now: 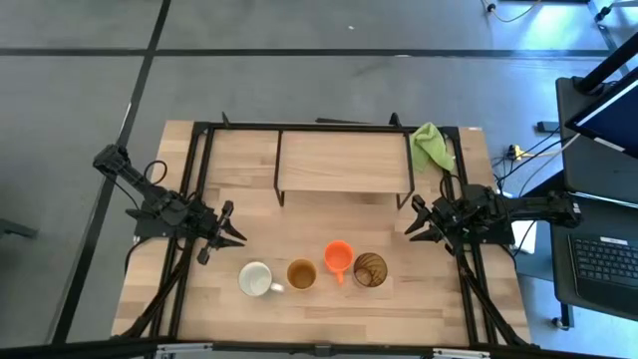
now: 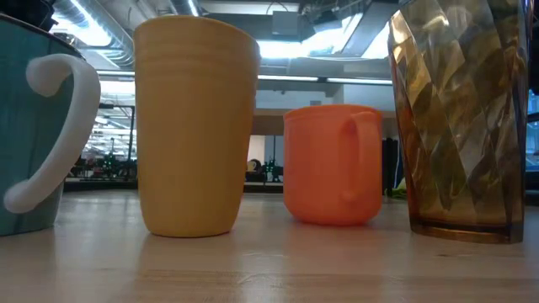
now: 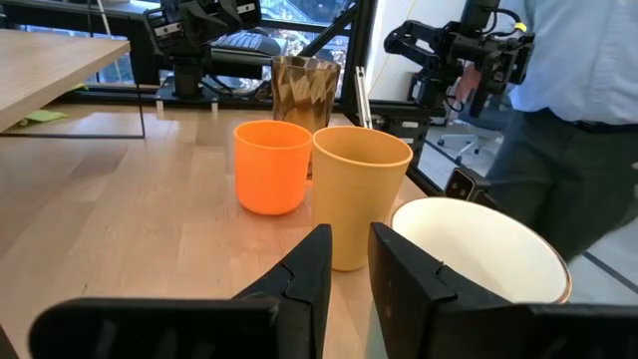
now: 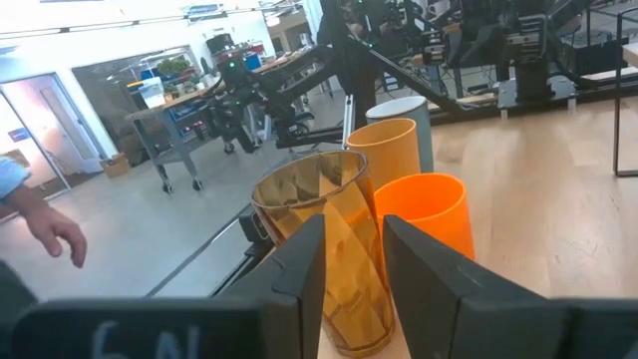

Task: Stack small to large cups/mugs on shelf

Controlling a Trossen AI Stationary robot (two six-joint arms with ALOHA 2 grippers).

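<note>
From above we see four cups in a row near the table's front edge: white mug [image 1: 256, 278], yellow mug [image 1: 301, 273], orange cup [image 1: 337, 257], amber tumbler [image 1: 370, 269]. The shelf [image 1: 344, 162] behind is bare. The left gripper [image 1: 227, 231] and right gripper [image 1: 417, 219] hover with fingers apart, empty. Only the wrist views show a person [image 3: 570, 110] beyond the table.

cups [image 1: 309, 273]: 4 upright, row, table front | shelf [image 1: 344, 161]: bare, behind

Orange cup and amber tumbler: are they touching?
Apart. In the low view, background shows through a clear gap between the orange cup and the amber tumbler.
</note>
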